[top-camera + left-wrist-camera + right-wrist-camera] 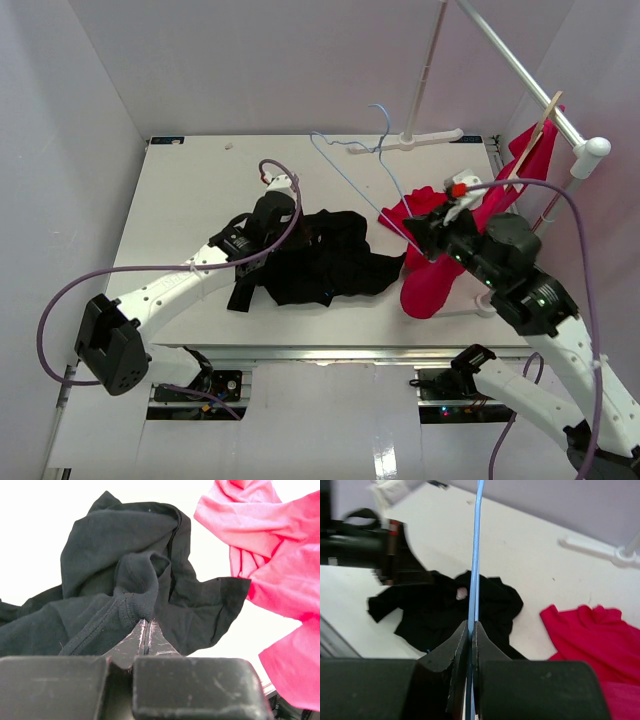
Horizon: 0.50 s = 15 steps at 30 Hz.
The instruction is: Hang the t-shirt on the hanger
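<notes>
pinches a stitched fold of the t-shirt (125,580) between the fully closed fingers of the left gripper (146,632). lies crumpled and black near the middle of the table (180,200), just beside the red shirt (432,285) on its right. clamps the thin wire of the light-blue hanger (476,555) in the right gripper (471,630), fingers narrow on the wire. holds it tilted above the table, hook toward the far rack base (430,138). wooden hanger (536,135) up by the rail (520,75), red shirt draped below.
</notes>
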Motion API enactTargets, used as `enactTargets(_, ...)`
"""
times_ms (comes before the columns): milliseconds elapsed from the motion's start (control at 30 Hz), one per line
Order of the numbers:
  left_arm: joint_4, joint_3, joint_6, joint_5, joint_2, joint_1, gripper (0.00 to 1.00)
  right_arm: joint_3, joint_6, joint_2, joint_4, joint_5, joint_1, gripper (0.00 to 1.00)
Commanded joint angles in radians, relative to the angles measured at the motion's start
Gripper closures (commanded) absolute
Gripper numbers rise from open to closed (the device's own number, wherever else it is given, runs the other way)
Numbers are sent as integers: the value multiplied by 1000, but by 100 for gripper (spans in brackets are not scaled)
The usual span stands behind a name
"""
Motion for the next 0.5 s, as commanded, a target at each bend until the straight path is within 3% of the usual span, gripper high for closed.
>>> enactTargets(0,-87,85,23,68,42,62,100,-56,-33,-97,8,-156,0,92)
enactTargets(233,-146,139,65,85,63,193,100,-235,-32,-259,10,-226,-1,92)
enactTargets(467,-185,144,101,18,42,208,100,-355,6,-310,41,-267,1,92)
